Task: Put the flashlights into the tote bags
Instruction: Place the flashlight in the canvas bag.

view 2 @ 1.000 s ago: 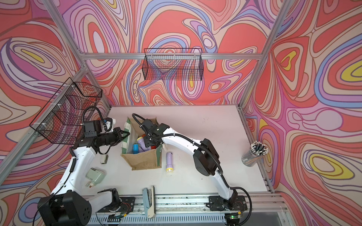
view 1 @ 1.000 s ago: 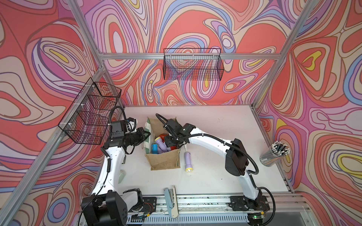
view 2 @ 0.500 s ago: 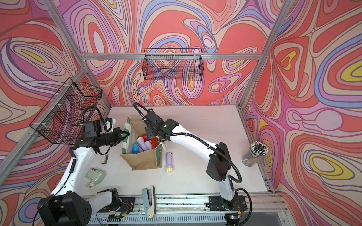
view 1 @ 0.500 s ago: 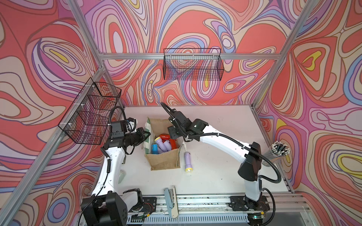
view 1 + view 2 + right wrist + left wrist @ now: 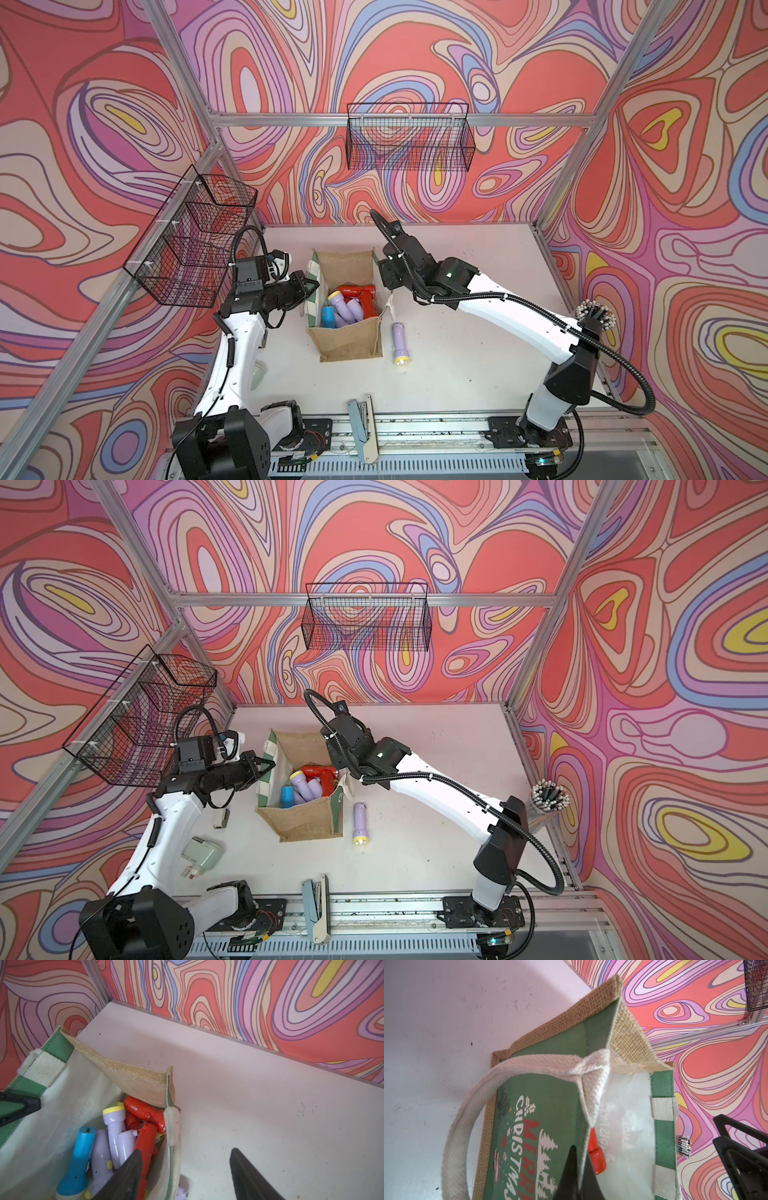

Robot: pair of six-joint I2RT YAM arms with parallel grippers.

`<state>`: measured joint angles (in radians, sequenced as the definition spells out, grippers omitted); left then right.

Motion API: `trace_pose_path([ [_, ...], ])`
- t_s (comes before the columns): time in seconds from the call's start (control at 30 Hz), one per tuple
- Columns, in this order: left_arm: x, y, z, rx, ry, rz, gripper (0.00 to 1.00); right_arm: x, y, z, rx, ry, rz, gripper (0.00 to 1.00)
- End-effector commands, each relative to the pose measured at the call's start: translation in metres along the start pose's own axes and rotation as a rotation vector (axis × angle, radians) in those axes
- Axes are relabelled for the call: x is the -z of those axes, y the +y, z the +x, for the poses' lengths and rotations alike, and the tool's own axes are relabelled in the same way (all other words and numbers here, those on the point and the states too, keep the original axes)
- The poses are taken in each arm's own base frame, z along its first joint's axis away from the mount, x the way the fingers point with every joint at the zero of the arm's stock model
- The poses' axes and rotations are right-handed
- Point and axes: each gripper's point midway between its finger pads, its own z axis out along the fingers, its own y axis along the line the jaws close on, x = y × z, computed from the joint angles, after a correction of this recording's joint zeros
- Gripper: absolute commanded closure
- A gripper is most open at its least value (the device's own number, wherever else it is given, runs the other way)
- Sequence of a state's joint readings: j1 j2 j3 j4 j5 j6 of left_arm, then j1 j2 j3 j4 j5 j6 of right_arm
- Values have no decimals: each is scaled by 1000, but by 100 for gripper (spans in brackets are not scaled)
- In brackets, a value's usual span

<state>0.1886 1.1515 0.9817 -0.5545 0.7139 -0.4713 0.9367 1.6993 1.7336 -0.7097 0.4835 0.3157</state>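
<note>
Rough woven jute tote bag (image 5: 349,345), glossy plastic flashlights (image 5: 116,1124), black wire baskets (image 5: 409,141), matt white tabletop (image 5: 478,353)

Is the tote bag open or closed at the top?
Open. In a top view the tote bag gapes wide, flashlights visible inside; the left gripper pinches one side panel.

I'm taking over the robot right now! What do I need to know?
Left gripper: shut, pinching the side wall of the tan jute tote bag near its rim.
Right gripper: jaws open and empty, above the bag's opposite edge.
Done: red, lilac and blue plastic flashlights lie inside the bag.
Left: one lilac flashlight with a yellow rim lies on the white table beside the bag and needs to go in.
</note>
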Motion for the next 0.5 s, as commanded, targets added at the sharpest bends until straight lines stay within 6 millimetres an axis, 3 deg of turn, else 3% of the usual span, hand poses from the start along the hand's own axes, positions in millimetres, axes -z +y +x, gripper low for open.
trace_pose_path([
  [0.0,6,-7,1,-30,-14,16,100,17,-23,-13,-49,-81,78,29],
  [0.27,6,-8,1,-30,-13,22,100,25,-51,7,-77,-65,180,22],
  [0.47,6,-7,1,-27,-11,17,100,4,-90,52,-123,116,309,20],
])
